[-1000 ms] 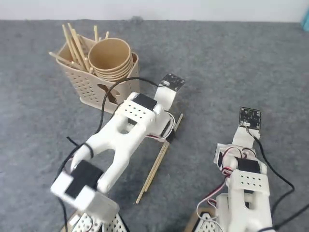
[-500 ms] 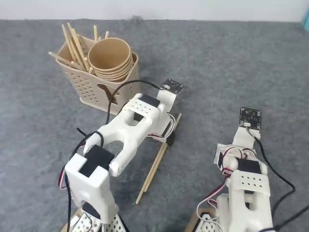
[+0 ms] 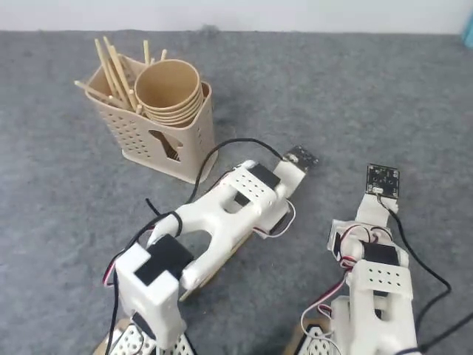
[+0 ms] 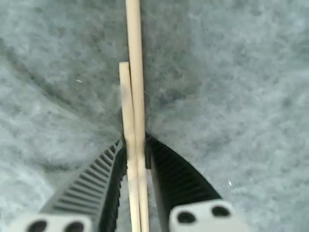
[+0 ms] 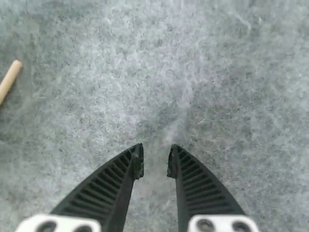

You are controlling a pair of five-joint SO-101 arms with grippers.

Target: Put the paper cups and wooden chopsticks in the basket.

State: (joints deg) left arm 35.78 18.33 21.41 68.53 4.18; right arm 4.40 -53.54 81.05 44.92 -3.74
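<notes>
Left jaws: pinching two pale wooden chopsticks on grey carpeted desk. Right jaws: narrowly parted above it.

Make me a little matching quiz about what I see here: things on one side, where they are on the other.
Things:
1. cups
2. left gripper
3. right gripper

Places:
A. over bare carpet
B. closed around two chopsticks
C. stacked in the basket

Pairs: 1-C, 2-B, 3-A.
</notes>
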